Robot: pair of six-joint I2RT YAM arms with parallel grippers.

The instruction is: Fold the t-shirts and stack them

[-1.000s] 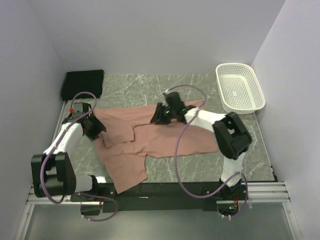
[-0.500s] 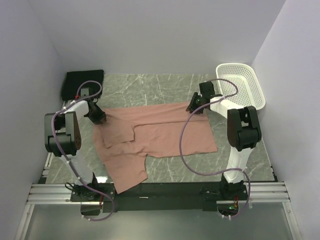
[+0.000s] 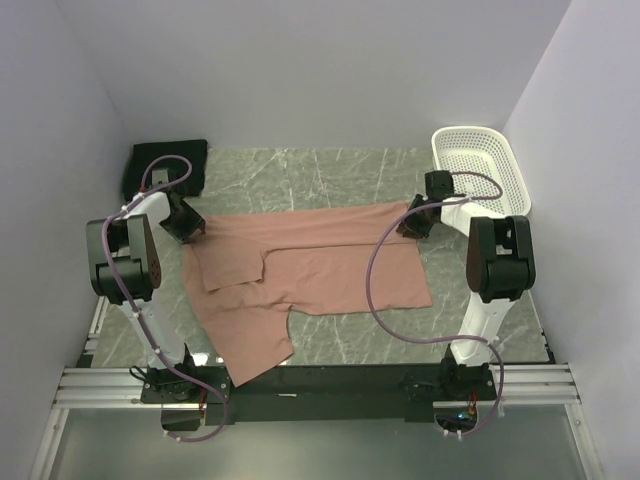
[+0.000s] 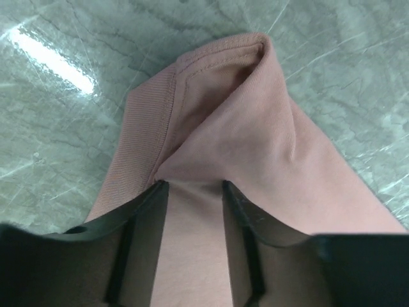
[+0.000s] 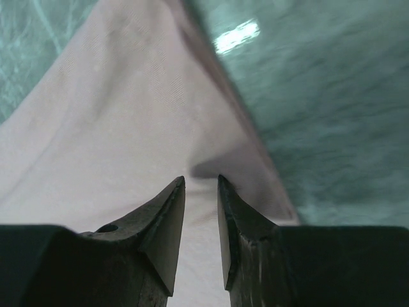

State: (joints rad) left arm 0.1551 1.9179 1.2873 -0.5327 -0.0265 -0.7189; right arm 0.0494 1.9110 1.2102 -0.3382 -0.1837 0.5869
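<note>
Left claw (image 4: 192,185) is open at pink t-shirt (image 3: 330,265) far edge; right claw (image 5: 201,181) likewise.

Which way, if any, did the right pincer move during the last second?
Yes. The right pincer travelled rightward over the pink t-shirt, from its middle to its right edge, closer to the white basket.
</note>
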